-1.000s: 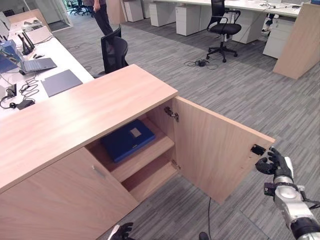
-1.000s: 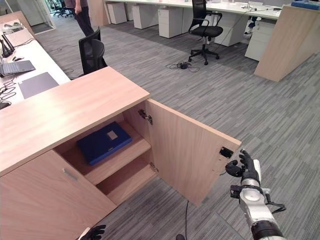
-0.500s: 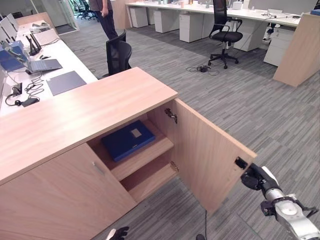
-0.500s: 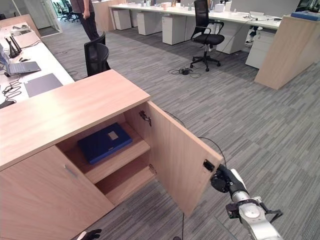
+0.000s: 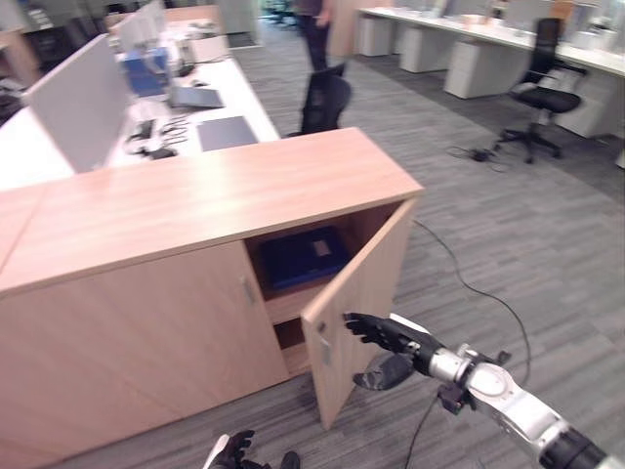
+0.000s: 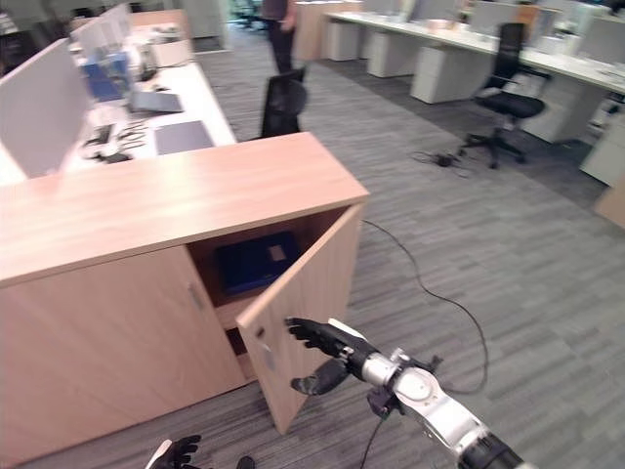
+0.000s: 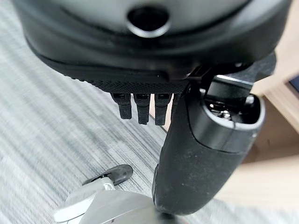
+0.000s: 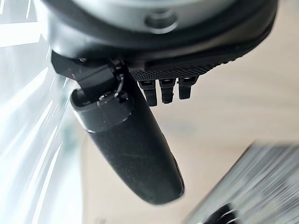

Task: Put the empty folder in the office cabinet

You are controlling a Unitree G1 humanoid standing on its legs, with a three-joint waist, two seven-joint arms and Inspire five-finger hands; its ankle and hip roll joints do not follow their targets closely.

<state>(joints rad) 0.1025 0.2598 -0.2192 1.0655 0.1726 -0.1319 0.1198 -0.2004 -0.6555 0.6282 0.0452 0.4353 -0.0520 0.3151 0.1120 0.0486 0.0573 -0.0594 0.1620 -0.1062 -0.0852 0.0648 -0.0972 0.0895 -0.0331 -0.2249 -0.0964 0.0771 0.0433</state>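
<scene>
The blue folder [image 5: 298, 259] lies flat on the upper shelf inside the wooden office cabinet [image 5: 215, 195]. The cabinet's right door [image 5: 356, 293] stands half open, hiding part of the folder. My right hand [image 5: 391, 337] is open, its straight fingers against the door's outer face near its free edge. In the right wrist view the thumb [image 8: 131, 140] and fingers [image 8: 162, 88] point at the pale wood of the door. My left hand [image 5: 232, 451] hangs low in front of the cabinet, open and holding nothing, with grey carpet past its fingers [image 7: 140, 107].
Behind the cabinet stands a white desk [image 5: 244, 93] with a laptop [image 5: 195, 96], a dark pad and cables, and a black chair [image 5: 325, 98] beside it. A person [image 5: 314, 24] stands at the back. A black swivel chair [image 5: 542, 88] is far right, with grey carpet between.
The cabinet door has swung from wide open to about half shut, with my right hand moving along on its outer face. The whole picture has also shifted, so the camera moved.
</scene>
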